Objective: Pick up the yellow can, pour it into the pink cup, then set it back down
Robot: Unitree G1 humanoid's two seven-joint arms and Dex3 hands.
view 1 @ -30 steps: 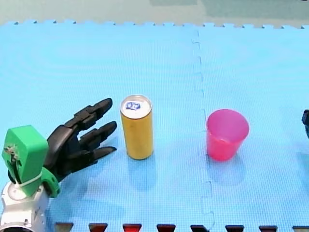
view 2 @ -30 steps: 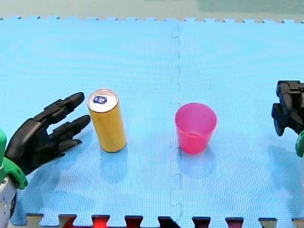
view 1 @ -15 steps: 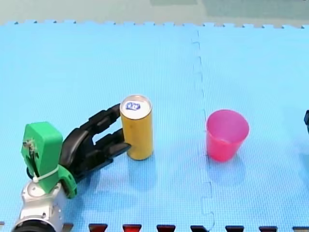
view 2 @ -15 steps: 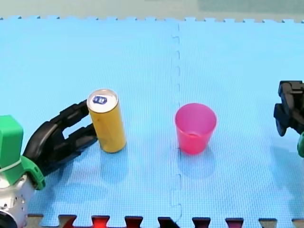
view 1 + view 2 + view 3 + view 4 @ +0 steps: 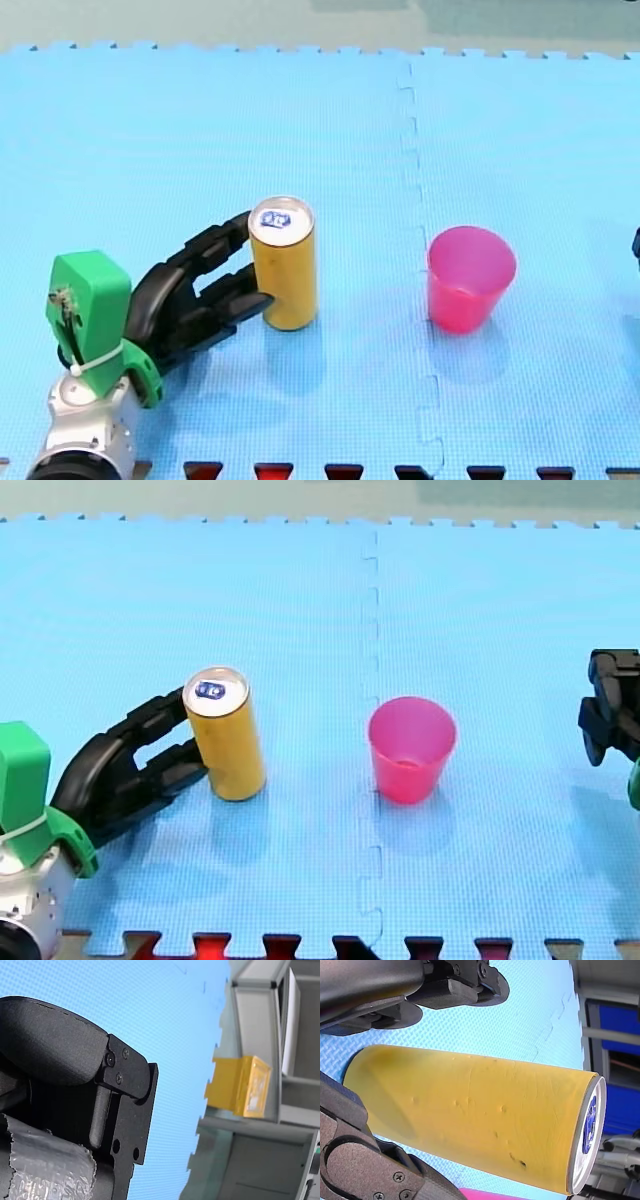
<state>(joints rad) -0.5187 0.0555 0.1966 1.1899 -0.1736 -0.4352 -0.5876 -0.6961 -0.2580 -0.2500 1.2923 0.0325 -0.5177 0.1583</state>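
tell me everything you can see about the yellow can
The yellow can is tall and slim and looks like metal. Its matte yellow body has a few small dents, and its silver top carries a blue mark. It stands upright on the blue foam mat, left of the pink cup and apart from it. The left hand reaches it, open, from the left, fingers against its side.

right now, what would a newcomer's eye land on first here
The yellow can stands upright on the blue mat, with the left hand right up against its side. A pink cup stands upright and apart, to the can's right. The right hand is at the mat's far right edge.
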